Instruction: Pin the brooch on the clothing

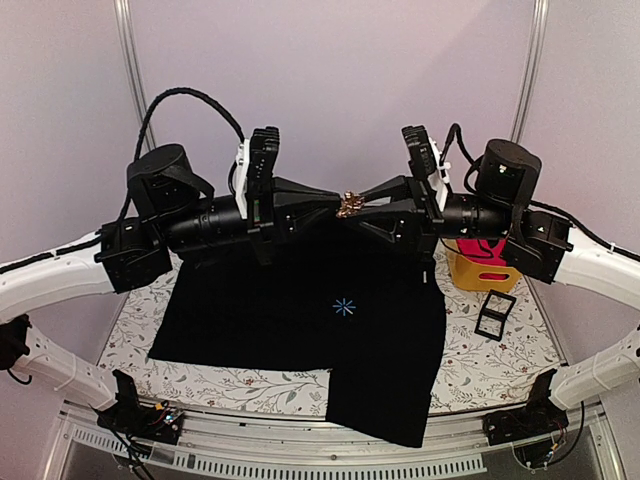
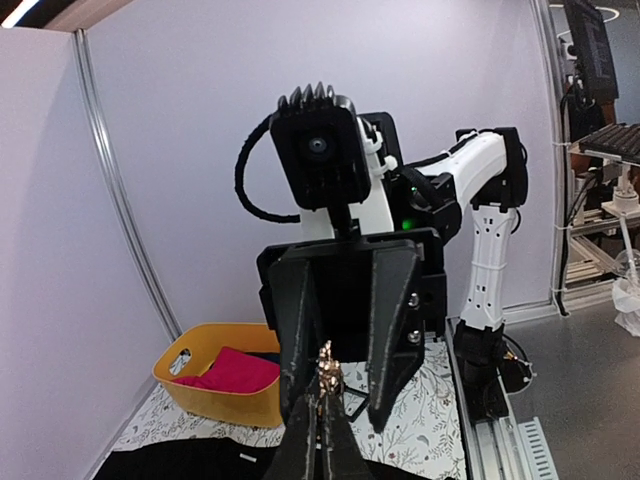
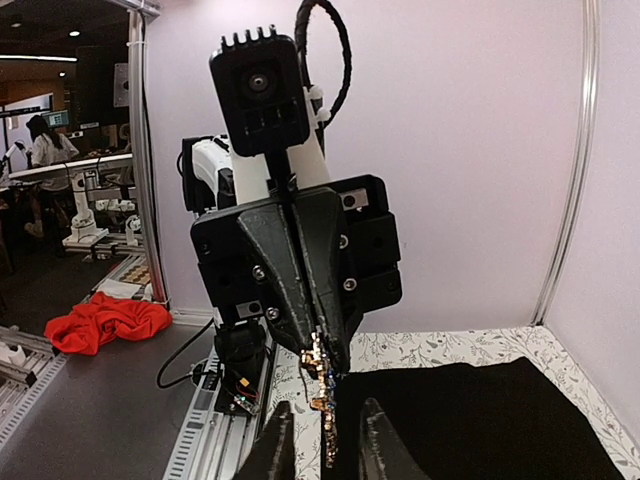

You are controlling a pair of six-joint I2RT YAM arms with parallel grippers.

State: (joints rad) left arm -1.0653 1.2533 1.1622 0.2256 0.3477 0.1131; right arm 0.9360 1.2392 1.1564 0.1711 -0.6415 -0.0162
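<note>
The brooch (image 1: 349,206), a small pale-gold ornament, hangs in mid-air above the clothing (image 1: 280,300), a black shirt spread flat with a light-blue asterisk print (image 1: 344,307). My left gripper (image 1: 336,205) comes in from the left and is shut on the brooch (image 2: 328,372) at its fingertips. My right gripper (image 1: 364,203) faces it tip to tip. Its fingers (image 2: 392,330) stand apart on either side of the brooch. In the right wrist view the brooch (image 3: 325,395) dangles from the left gripper (image 3: 326,345), with my right gripper (image 3: 325,450) open around its lower end.
A yellow bin (image 1: 480,270) holding a pink garment (image 2: 235,368) stands at the right of the floral-covered table (image 1: 500,360). A small black square frame (image 1: 495,313) lies beside the bin. The shirt's lower corner (image 1: 390,410) reaches the table's near edge.
</note>
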